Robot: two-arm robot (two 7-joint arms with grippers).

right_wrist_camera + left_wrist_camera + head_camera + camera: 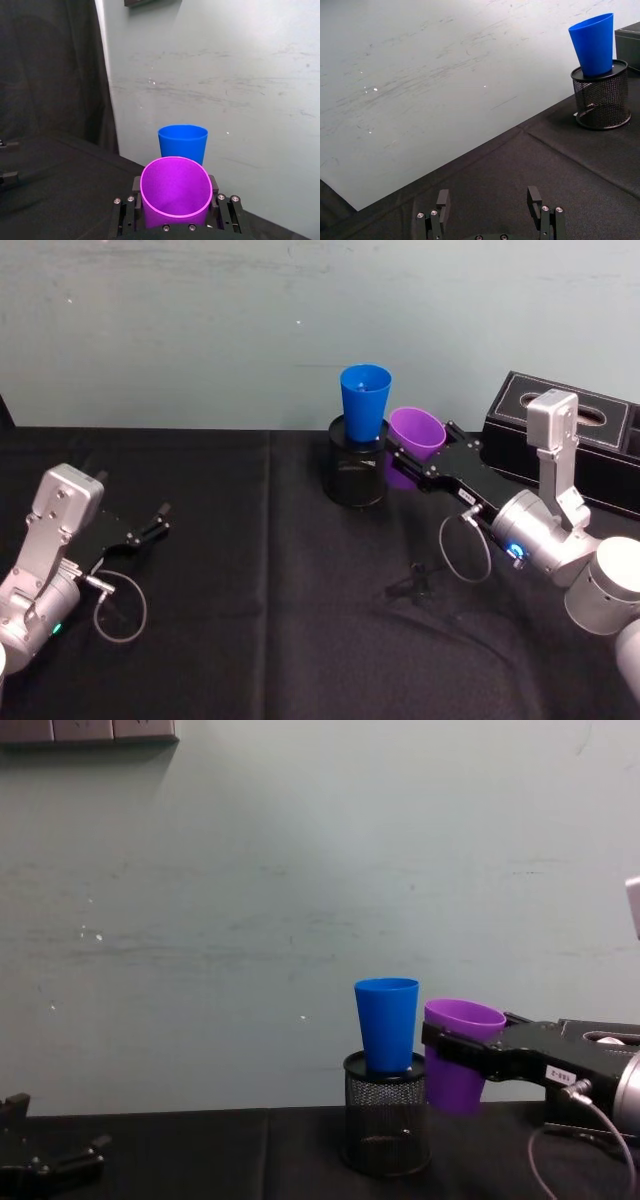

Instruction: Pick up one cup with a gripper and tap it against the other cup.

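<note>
Far left: left gripper (488, 200) is lying low over the black cloth (250, 620), jaws apart, nothing between them, well apart from both cups. It looks parked.

Centre: black mesh pen holder (357, 478) is standing on the cloth, with the blue cup (364, 400) sitting upright on its flat, closed top, open end up.

Just right of it: purple cup (458, 1065) is hanging upright beside the blue cup at about the height of the holder's top, seemingly clear of the cloth. I cannot tell whether the two walls are touching or a sliver apart.

Right: right gripper (412, 462) is reaching in from the right edge, jaws clamped on the purple cup's body below the rolled rim, one finger on each side.

Handling, as a judgement: both cups look like thin, light plastic, smooth and fairly slippery, likely to flex under a hard squeeze. A mid-wall hold below the rim seems the sound place. The blue cup, being tall and perched high, could tip or hop off under a firm tap, so a gentle sideways nudge is called for.

Far right: black box (580, 435) is sitting behind the arm.

Surface and room: the black cloth is draping the table with a seam showing, and a scuffed pale grey-green wall (200, 320) is rising close behind.
</note>
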